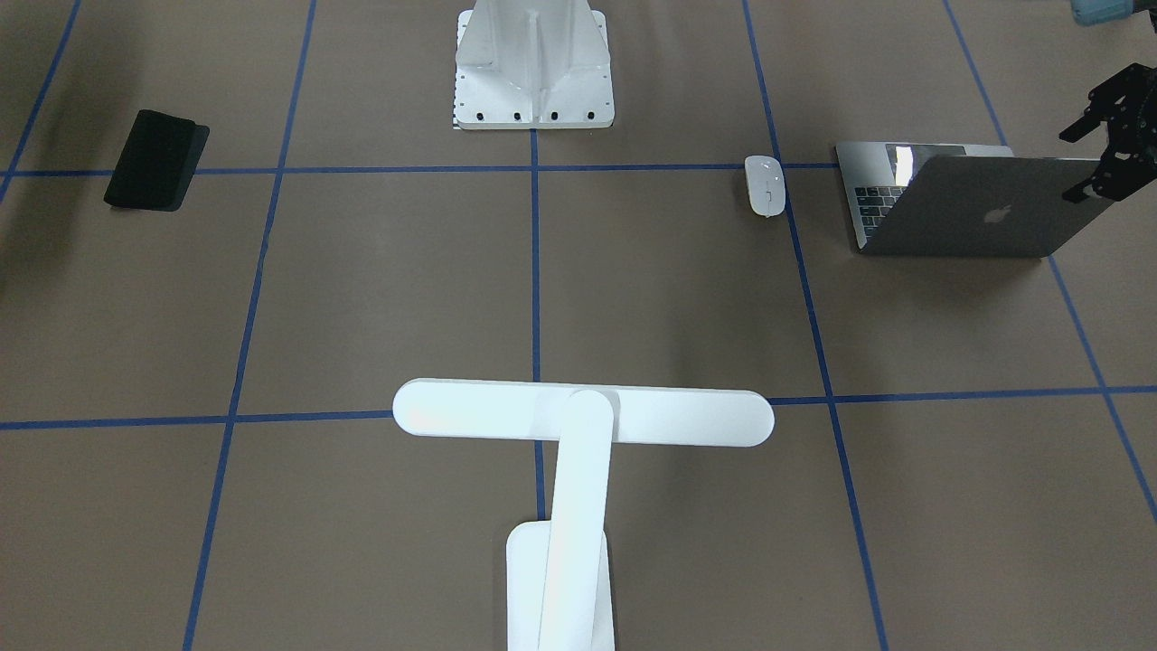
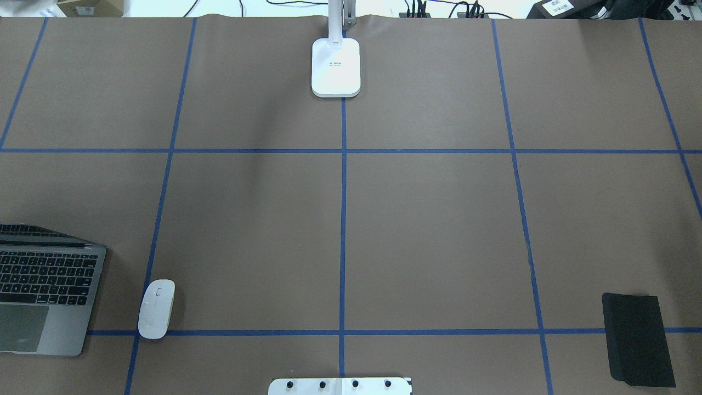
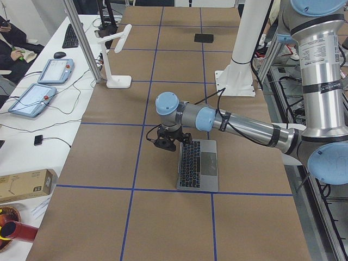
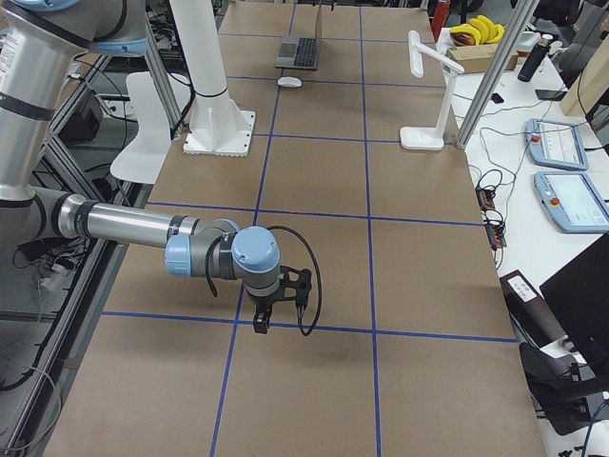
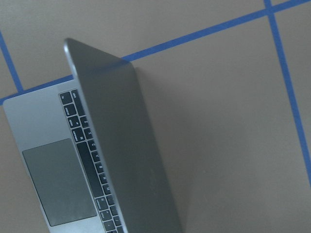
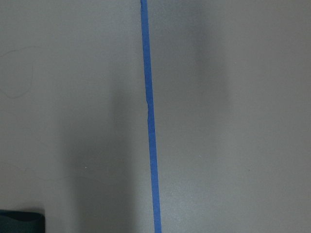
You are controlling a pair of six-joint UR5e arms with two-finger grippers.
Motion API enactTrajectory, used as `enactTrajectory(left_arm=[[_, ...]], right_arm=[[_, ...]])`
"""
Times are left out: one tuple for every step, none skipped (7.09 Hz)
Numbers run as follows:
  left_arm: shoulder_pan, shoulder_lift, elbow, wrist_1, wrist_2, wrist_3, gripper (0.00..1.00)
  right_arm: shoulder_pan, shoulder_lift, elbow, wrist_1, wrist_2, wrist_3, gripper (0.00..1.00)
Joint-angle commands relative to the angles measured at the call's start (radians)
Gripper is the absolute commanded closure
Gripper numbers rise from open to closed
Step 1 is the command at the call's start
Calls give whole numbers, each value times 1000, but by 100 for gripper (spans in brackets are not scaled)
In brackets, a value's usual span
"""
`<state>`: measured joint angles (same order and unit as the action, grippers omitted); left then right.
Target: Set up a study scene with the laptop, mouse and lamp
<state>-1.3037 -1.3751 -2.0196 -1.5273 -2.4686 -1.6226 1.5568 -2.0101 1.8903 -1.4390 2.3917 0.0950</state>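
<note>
While the laptop (image 1: 976, 212) stands open, left tool (image 3: 165, 143) hangs beside it.

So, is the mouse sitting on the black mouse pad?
No, the mouse lies beside the laptop, while the mouse pad lies far off on the opposite side.

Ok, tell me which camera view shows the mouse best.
Overhead exterior: the mouse lies whole, large and unobstructed beside the laptop. Front-facing also shows it whole but smaller. Exterior right shows only a tiny white speck far off. Exterior left and both wrist views don't show it.
</note>
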Motion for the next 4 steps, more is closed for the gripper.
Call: enactTrajectory(left_arm=[[93,7,-4,-72,40,-127,0],[133,25,-2,-100,71,-166,0],[135,28,4,-105,74,-164,0],[135,34,12,-106,100,-164,3]], right_arm=[[0,-7,10,2,6,0,0],[0,-7,13,0,6,0,0],[0,-6,13,0,6,0,0],[0,-7,16,5,7,0,0]])
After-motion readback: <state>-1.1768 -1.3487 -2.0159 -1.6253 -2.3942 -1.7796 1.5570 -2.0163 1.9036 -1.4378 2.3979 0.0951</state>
